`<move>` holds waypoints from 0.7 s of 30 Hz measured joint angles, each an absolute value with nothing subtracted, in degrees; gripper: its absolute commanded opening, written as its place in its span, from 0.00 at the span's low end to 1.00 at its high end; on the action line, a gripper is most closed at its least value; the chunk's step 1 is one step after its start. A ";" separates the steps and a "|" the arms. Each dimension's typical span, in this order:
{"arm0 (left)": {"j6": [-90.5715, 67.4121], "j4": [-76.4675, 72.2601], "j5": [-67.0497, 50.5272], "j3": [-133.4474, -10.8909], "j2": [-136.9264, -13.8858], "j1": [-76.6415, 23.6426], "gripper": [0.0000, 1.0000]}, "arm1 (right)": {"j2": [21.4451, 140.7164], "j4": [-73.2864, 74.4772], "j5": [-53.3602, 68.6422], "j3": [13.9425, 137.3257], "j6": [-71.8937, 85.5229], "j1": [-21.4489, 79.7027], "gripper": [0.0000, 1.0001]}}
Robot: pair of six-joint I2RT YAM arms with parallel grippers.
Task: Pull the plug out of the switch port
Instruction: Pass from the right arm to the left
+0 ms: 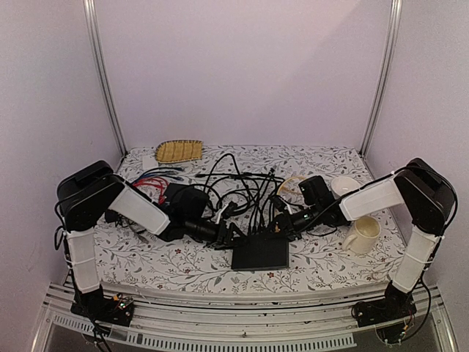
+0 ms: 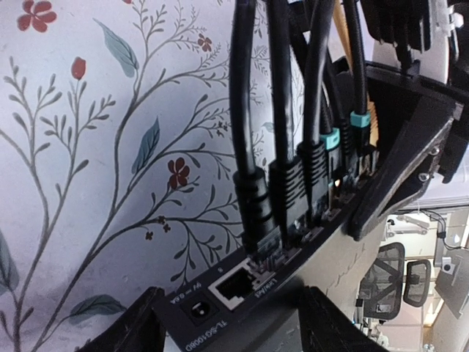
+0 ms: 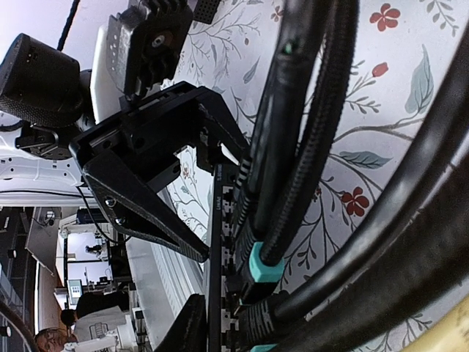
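Observation:
The switch (image 1: 260, 253), a flat black box, is held tilted over the floral cloth near the front, with its sockets on the far edge. Several black plugs (image 2: 256, 213) sit in the ports, and the end port (image 2: 234, 287) is empty. My left gripper (image 1: 223, 236) straddles the switch's left end (image 2: 220, 323), one finger (image 2: 135, 326) on each side, but they are not closed on it. My right gripper (image 1: 282, 226) is at the port row by a teal-booted plug (image 3: 265, 268). Only one of its fingers (image 3: 187, 326) shows. Cables hide the other.
A tangle of black cables (image 1: 242, 191) runs from the ports to the back. A black adapter (image 1: 183, 199) and red leads (image 1: 146, 187) lie at the left. At the right stand a cream mug (image 1: 363, 235) and a white bowl (image 1: 343, 185). A yellow woven tray (image 1: 178, 150) is at the back.

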State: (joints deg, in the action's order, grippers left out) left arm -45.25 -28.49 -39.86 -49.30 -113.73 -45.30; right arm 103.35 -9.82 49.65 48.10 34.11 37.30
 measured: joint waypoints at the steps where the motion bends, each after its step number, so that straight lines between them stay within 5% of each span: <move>1: -45.30 -28.67 -39.77 -49.21 -113.71 -45.30 0.65 | 103.35 -9.85 49.60 48.10 34.46 37.30 0.03; 21: -55.46 -39.00 -32.91 -39.77 -97.95 -41.93 0.71 | 96.40 -8.58 44.58 52.01 40.21 37.85 0.02</move>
